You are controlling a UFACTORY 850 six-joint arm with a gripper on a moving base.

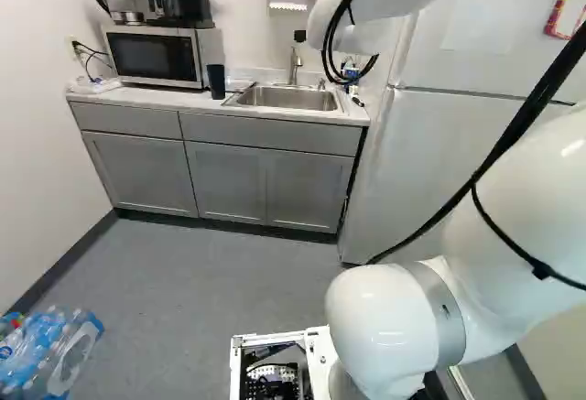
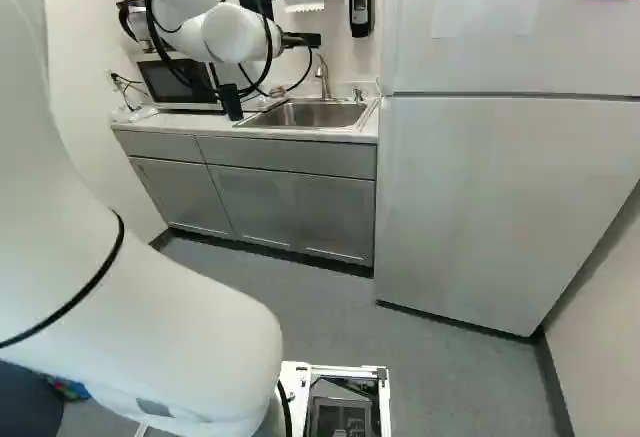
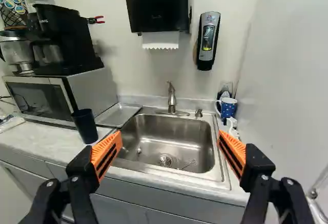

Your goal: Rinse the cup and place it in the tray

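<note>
"Before you plan the next move, how much of the job can you count as done?"

"As far as you can see, none of it. Your dark cup (image 3: 85, 126) stands upright on the tabletop (image 3: 46, 143), just beside the metal tray (image 3: 119, 115) and near the microwave (image 3: 95, 93). You can't tell from here whether it's wet inside."

"And your tool (image 3: 170, 136), is it holding anything?"

"No. Its fingers stand wide apart, orange pads (image 3: 107, 153) facing each other, with nothing clamped between them. You see the sink (image 3: 169, 127) ahead, past the fingertips."

"Could you mean the blue dotted mug (image 3: 227, 108) instead?"

"You could, since it also sits on the tabletop, across the sink from the tray. The dark cup seems the likelier one, but the pictures don't settle it for you."

"So what do you have left?"

"Practically everything: you grip the cup, carry it under the faucet (image 3: 172, 98), get water running, rinse, empty it, then set it in the tray. You see no stream at the spout, and the cup is outside the tray, so being close to it doesn't count as placed."
</note>
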